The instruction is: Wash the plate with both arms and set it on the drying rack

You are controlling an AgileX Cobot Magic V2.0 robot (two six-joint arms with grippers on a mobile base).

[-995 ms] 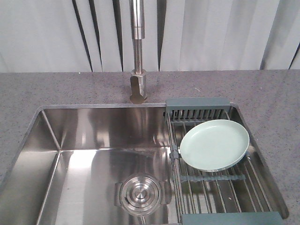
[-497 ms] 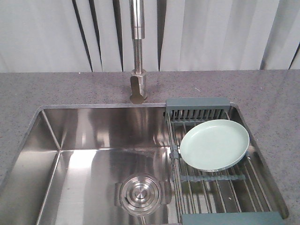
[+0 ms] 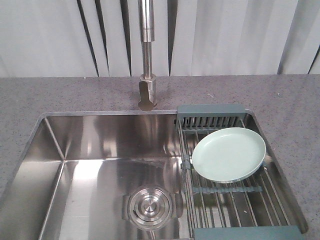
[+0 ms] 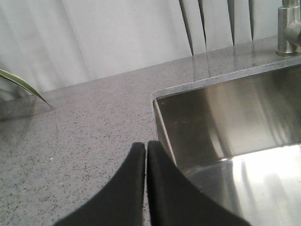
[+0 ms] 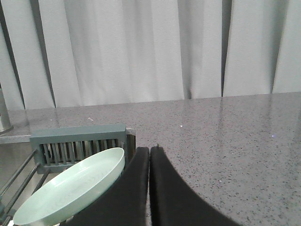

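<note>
The pale mint-green plate lies face up on the drying rack, which spans the right end of the sink; the plate shows again in the right wrist view, tilted on the rack. My right gripper is shut and empty, hovering over the counter just right of the plate. My left gripper is shut and empty above the counter at the sink's near left corner. Neither arm appears in the front view.
A steel sink with a round drain strainer sits in the grey speckled counter. The tap rises behind the sink. White curtains hang at the back. A plant leaf pokes in at the left.
</note>
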